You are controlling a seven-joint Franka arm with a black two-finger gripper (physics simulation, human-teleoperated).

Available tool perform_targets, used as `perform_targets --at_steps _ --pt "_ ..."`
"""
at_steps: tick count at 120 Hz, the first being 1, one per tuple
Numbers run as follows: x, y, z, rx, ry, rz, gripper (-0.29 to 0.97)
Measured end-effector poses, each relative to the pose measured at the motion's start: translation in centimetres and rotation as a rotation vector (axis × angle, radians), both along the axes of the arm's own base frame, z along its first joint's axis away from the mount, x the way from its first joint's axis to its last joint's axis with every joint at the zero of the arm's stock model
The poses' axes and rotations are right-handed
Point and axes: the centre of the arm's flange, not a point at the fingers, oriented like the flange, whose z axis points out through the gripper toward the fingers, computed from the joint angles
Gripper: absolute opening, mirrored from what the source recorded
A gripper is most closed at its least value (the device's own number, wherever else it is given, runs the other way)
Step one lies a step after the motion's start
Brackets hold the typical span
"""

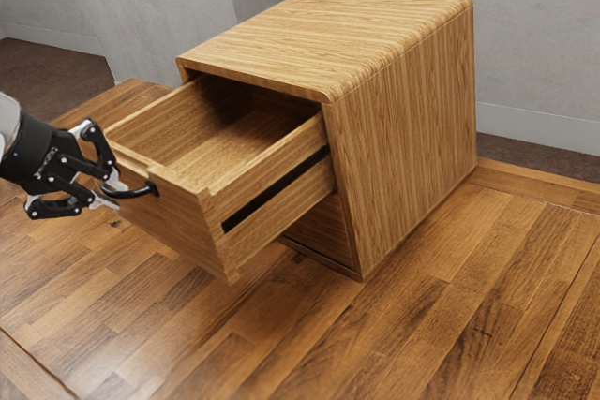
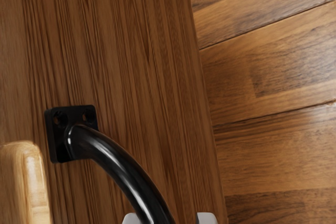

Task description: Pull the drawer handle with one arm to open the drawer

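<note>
drawer (image 1: pixel 272 175) open, exterior view; handle (image 2: pixel 113 165) mount, wrist view

Reaching in low from the exterior view's left
Extending the arm (image 1: pixel 23 147) nearly level, pointing the black gripper (image 1: pixel 106 186) toward the exterior view's right, holding its two fingers (image 1: pixel 100 152) around the drawer's handle

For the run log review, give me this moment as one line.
drawer: open, far out of cabinet | end effector: at handle | task: drawer open
</note>
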Motion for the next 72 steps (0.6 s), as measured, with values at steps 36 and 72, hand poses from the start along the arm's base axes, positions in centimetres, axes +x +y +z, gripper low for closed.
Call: perform_targets --at_steps 36,72 --pt "-2.1 0.2 -0.3 -0.014 0.042 0.004 0.04" --pt "-2.9 0.5 -0.1 -0.008 0.07 0.017 0.12"
